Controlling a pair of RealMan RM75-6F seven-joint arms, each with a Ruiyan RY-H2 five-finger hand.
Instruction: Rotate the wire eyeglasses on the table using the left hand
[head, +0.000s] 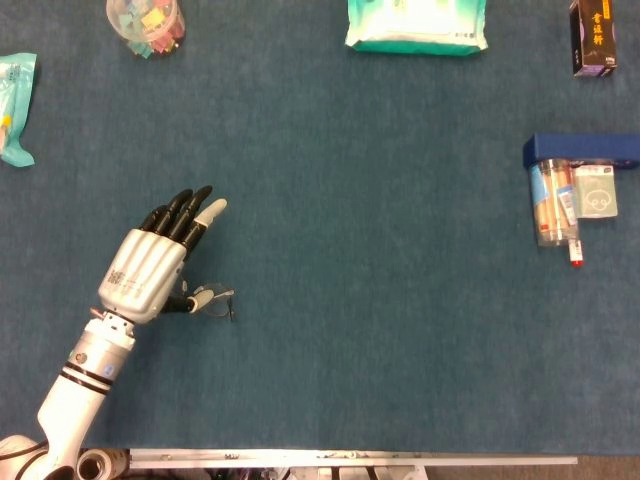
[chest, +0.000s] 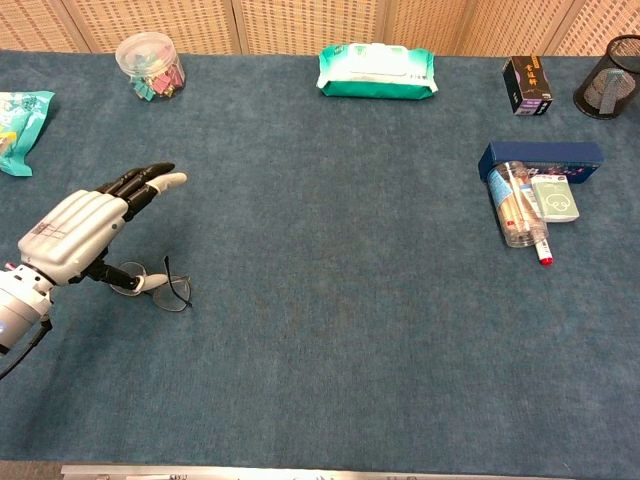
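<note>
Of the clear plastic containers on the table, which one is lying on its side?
The clear tube of pens beside the dark blue box at right lies on its side; the clear round tub of coloured clips, far left, stands upright.

This is looking like a lab or test station set up with office and household odds and ends. A dark blue felt-like cloth is covering the whole table, with a metal rail running along the bottom edge of the head view. Tan woven partition panels are standing behind it at the top of the chest view. Along the far edge, a clear round tub of coloured clips is sitting at upper left, a white and green wipes pack at top centre, and a black mesh pen cup at upper right.
</note>
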